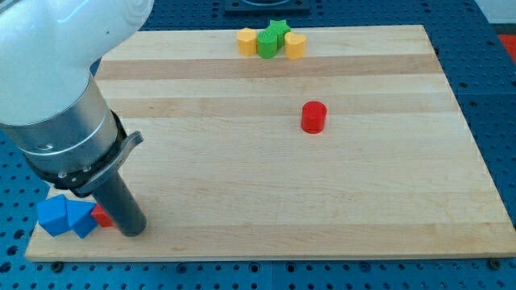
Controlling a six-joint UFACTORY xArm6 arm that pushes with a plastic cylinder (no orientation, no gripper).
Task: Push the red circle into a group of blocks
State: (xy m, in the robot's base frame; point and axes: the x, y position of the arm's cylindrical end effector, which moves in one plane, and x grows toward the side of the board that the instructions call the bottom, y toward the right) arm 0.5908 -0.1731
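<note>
The red circle (314,117) stands alone on the wooden board (266,185), right of centre. A group of blocks sits at the view's top edge: a yellow hexagon (247,40), a green circle (267,44), a green star (278,31) and a yellow heart (296,45), all touching. My tip (133,230) rests at the board's bottom left, far from the red circle. Right by the tip to its left lie two blue blocks (64,217) and a small red block (101,215), partly hidden behind the rod.
The arm's large white and grey body (56,89) covers the view's upper left. The board ends close below and to the left of the tip. Blue perforated table surrounds the board.
</note>
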